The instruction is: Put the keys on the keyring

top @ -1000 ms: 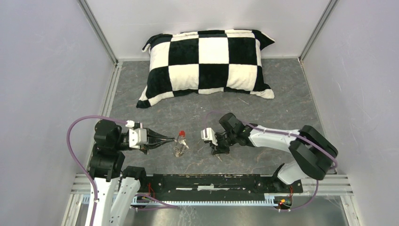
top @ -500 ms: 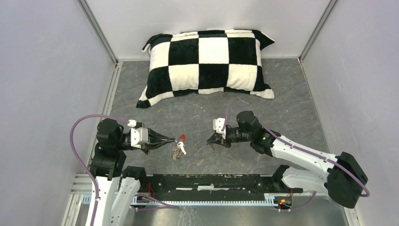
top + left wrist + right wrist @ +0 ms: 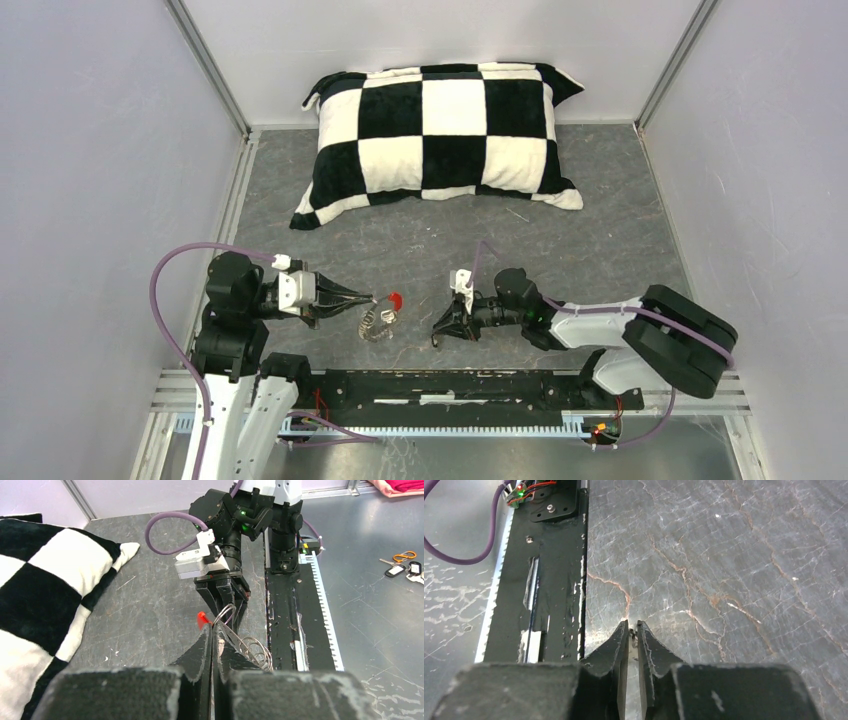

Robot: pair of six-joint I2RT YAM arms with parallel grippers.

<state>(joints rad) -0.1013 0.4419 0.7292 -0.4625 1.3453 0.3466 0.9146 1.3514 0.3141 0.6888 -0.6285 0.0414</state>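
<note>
My left gripper [image 3: 370, 298] [image 3: 212, 627] is shut on the wire of the keyring [image 3: 375, 323] [image 3: 252, 650], just beside its red sleeve [image 3: 396, 298] [image 3: 202, 619]. The silvery coils hang down to the right of the fingers. My right gripper [image 3: 436, 337] [image 3: 633, 625] points left and only slightly down, over the table to the right of the keyring. Its jaws stand a narrow slit apart. A tiny dark bit shows between the tips; I cannot tell what it is. Two dark-headed keys [image 3: 400, 570] with an orange ring lie on the metal plate beyond the rail, far from both grippers.
A black-and-white checkered pillow [image 3: 440, 130] lies at the back of the grey mat. The black rail [image 3: 450, 385] runs along the near edge, close under my right gripper. Walls close in on the left, right and back.
The right arm has swung back and dropped its gripper low toward the near rail, and its jaws have parted slightly. The keyring's coils shifted a little. The left gripper stayed put.
</note>
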